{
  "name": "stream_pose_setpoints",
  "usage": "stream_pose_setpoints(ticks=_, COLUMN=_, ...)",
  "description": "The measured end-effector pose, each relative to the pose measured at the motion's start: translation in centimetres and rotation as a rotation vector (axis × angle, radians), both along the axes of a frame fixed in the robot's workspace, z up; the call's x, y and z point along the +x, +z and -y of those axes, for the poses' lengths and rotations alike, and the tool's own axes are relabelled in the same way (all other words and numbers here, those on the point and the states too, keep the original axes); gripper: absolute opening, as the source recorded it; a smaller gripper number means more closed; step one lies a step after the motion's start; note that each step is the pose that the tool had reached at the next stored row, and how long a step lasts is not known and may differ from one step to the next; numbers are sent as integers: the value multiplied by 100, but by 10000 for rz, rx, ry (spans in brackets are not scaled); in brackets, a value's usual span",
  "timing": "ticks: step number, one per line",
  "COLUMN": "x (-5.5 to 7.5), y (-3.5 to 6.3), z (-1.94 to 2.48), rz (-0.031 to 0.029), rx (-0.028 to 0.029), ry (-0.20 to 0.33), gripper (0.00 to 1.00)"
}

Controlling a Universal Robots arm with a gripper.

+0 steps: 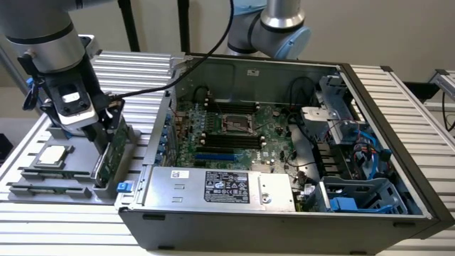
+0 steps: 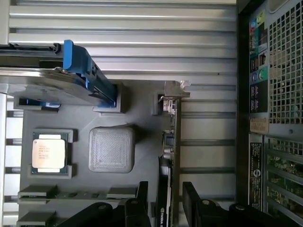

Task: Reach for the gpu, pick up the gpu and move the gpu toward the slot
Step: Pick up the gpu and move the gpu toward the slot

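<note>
In gray tray [image 2: 142, 109]: gpu [image 1: 110, 157] upright, thin, green.

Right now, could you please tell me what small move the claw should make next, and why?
Probably close on the gpu: it stands on edge in the tray, and the open claw straddles it, a finger on each side with gaps.

One open computer case [image 1: 284, 230] stands here. Beside it, one grey tray [image 2: 147, 137] holds one gpu [image 1: 108, 157], one processor chip [image 2: 49, 153], one hard drive with blue rails [image 2: 40, 81] and one square grey block [image 2: 111, 149]. Two robot arms are present.
</note>
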State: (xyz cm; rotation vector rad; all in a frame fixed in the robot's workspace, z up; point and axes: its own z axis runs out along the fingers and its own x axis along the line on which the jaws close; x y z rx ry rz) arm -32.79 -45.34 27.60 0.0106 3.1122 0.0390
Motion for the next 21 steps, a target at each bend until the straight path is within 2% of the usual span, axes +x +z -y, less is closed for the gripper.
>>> stream_pose_setpoints(ticks=6, x=0, y=-110, z=6, rz=48, rx=-16, ry=-23, gripper=42)
stream_pose_setpoints(ticks=14, x=0, y=-255, z=5, rz=83, rx=-53, ry=-51, gripper=42)
stream_pose_setpoints(ticks=21, x=0, y=-320, z=3, rz=88, rx=-92, ry=-74, gripper=42)
